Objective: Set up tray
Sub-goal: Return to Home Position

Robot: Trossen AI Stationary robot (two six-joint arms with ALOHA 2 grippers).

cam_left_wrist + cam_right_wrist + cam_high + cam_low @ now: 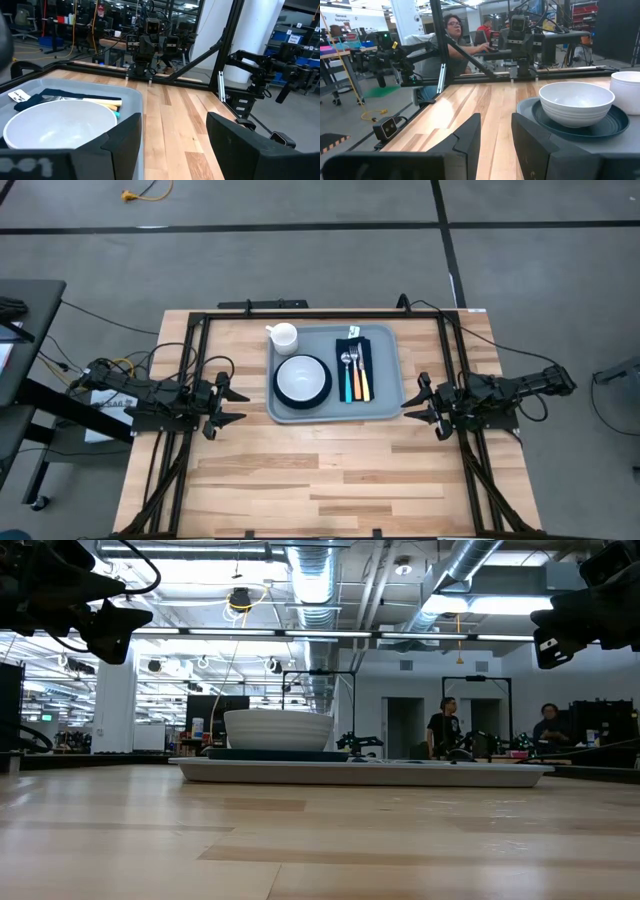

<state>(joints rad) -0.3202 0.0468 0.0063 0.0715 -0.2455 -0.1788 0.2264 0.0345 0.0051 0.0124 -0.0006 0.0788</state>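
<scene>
The grey-blue tray [385,402] lies flat on the wooden table, toward its far side. On it a white bowl [302,376] sits on a dark plate [615,126]. A white cup [283,336] stands at the tray's far left corner. Cutlery [354,375] lies on a dark napkin [354,350]. My left gripper [232,406] hovers open just left of the tray, pointing level toward it. My right gripper [420,403] hovers open just right of the tray, its fingers a narrower gap apart. Neither touches anything.
A black frame [300,313] runs around the table's far and side edges. Bare wood [320,480] stretches from the tray to the near edge. People sit and stand in the room behind the table [451,30].
</scene>
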